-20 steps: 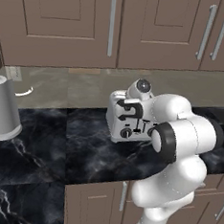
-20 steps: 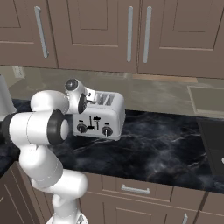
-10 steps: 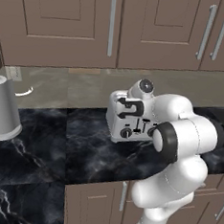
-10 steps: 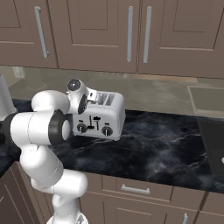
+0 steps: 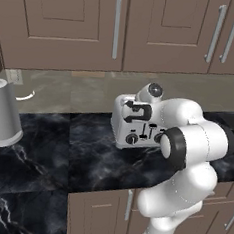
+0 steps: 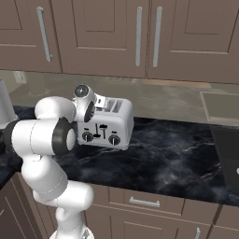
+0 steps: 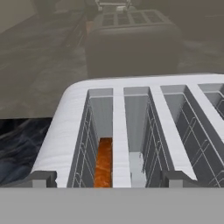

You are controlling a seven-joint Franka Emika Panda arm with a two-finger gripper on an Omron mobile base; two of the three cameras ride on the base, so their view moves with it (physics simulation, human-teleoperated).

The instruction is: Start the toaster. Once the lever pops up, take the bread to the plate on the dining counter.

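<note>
Now boxy silver-white four-slot toaster (image 5: 138,127) on black white-veined marble counter (image 5: 50,158). Small brown toast slice (image 7: 104,162) deep in leftmost slot. Two-finger gripper (image 7: 105,178) directly above toaster top, dark fingertips (image 7: 40,178) spread apart, straddling two slots, gripping nothing.

No readable text, label, brand or number appears on the toaster (image 6: 106,127) or elsewhere.

bread (image 7: 103,162) in toaster (image 7: 131,131), on counter (image 5: 60,154)
</note>
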